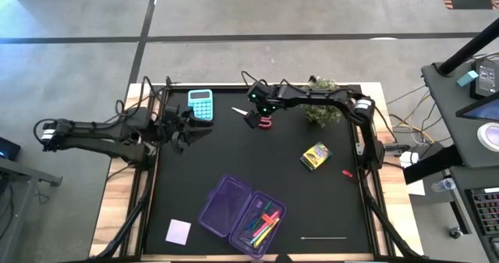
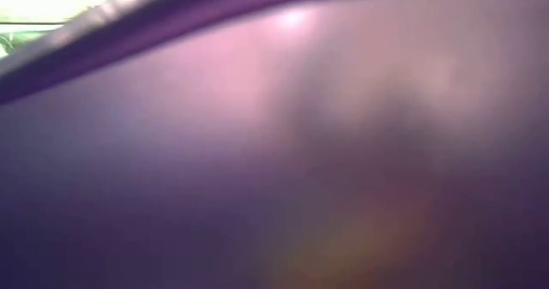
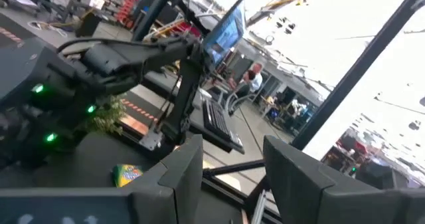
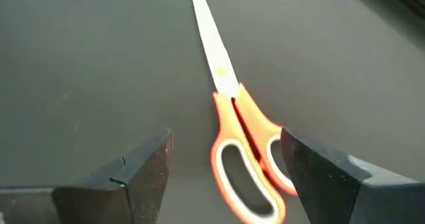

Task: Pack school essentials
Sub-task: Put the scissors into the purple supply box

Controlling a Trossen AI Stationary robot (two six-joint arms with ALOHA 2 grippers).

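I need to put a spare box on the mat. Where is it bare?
Bare: mat middle, between scissors, crayon box and purple case; also the left strip between the left gripper and lilac note pad. Crowded: far edge, around calculator and plant.

The tabletop (image 1: 234, 158) is black on top, with a pale wood edge showing along its sides. It stands on a grey concrete floor (image 1: 234, 13) with dark lines running across it. To one side there is a dark desk (image 1: 468, 99) with a screen and a keyboard on it, and white cables hang down beside it. In the left wrist view the room behind is a big, busy workshop. A monitor (image 3: 226, 31) sits high on a stand there. A person (image 3: 251, 81) sits at a desk far off. Bright daylight comes in through big windows (image 3: 345, 44).
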